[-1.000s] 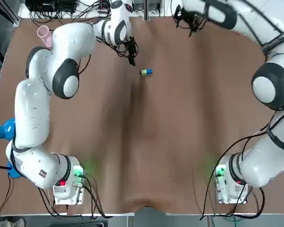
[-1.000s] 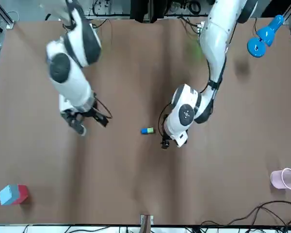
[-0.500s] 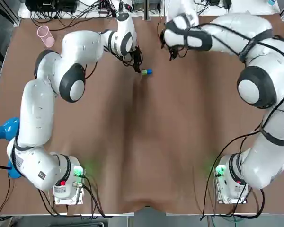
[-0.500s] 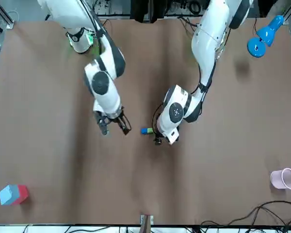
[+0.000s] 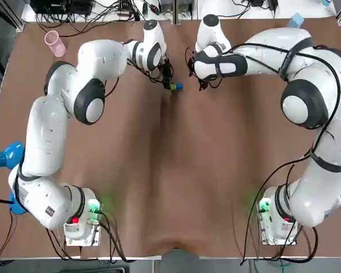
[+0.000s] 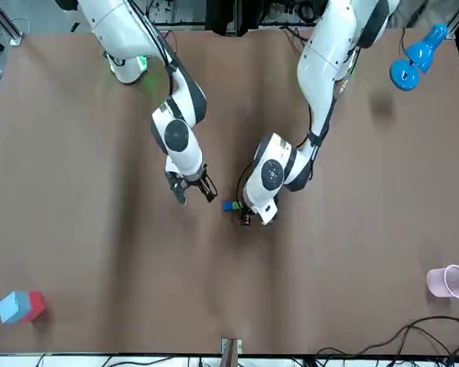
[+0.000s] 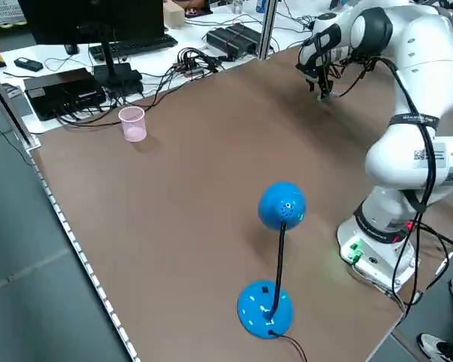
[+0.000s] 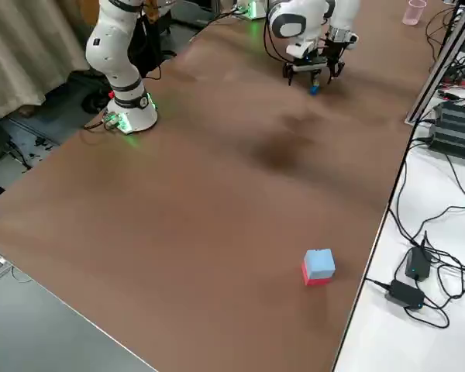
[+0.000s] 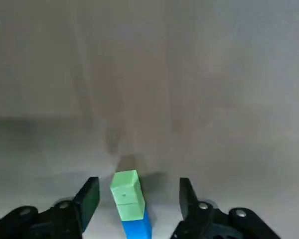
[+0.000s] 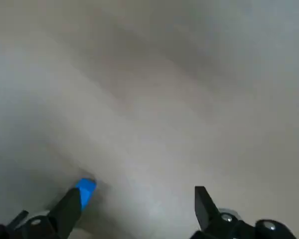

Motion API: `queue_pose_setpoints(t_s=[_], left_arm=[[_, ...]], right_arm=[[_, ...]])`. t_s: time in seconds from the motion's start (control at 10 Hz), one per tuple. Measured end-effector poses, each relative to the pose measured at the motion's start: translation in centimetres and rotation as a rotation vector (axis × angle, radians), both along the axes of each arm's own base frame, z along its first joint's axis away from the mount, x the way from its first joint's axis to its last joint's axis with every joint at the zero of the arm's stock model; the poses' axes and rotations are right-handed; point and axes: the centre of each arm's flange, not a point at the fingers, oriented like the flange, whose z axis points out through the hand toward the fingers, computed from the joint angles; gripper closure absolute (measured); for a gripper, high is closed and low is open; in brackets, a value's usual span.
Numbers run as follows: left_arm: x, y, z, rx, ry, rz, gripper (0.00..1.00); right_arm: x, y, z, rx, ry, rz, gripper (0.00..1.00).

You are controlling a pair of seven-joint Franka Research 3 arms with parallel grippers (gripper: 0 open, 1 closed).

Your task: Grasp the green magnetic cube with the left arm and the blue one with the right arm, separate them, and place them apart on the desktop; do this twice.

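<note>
You have the two cubes joined in one short bar on the surface (image 5: pixel 170 170), on the side far from the arm bases and about midway between the two arms. The green cube (image 9: pixel 124 191) is the end toward the left arm, and the blue cube (image 5: pixel 179 86) is the end toward the right arm. The left pincer (image 5: pixel 169 83) hangs low at the green end and is released. In its wrist view the green cube shows between the two fingers (image 9: pixel 89 196), with a gap on each side, so neither finger touches it. The right pincer (image 6: pixel 193 191) is near the blue end, also released and holding nothing. From the top and front there is a gap between this pincer and the bar. In its wrist view the blue cube appears just beside one fingertip (image 10: pixel 70 209), not between the two. A pink cup (image 5: pixel 52 40) stands at the far left corner, and a blue-and-red block (image 6: pixel 21 306) lies at the far right corner, both well apart from the bar.
</note>
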Motion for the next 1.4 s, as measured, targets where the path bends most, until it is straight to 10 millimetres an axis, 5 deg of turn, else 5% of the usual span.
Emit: queue_pose_setpoints(t_s=[0.3, 0.6, 0.8, 0.9, 1.1, 1.4], left_arm=[[-0.7, -0.4, -1.6, 0.011, 0.017, -0.001, 0.28], [-1.0, -0.7, -1.9, 0.010, 0.011, -0.003, 0.31], [-0.8, -0.7, -1.7, 0.007, 0.004, -0.001, 0.42], [-0.7, -0.7, -1.5, 0.003, -0.003, 0.001, 0.59], [-0.6, -0.7, -1.4, 0.002, -0.005, 0.001, 0.73], [-0.6, -0.7, -1.4, 0.002, -0.005, -0.001, 0.77]], right_arm=[[0.6, 0.1, -0.8, 0.044, 0.022, -0.347, 0.00], [-0.2, 4.5, -1.8, 0.086, 0.085, -0.592, 0.00], [-0.8, 6.9, -2.9, 0.096, 0.105, -0.644, 0.01], [-0.9, 7.6, -3.7, 0.096, 0.113, -0.655, 0.02], [-0.6, 8.3, -4.8, 0.126, 0.106, -0.680, 0.02], [-0.1, 8.9, -6.6, 0.153, 0.100, -0.695, 0.03]])
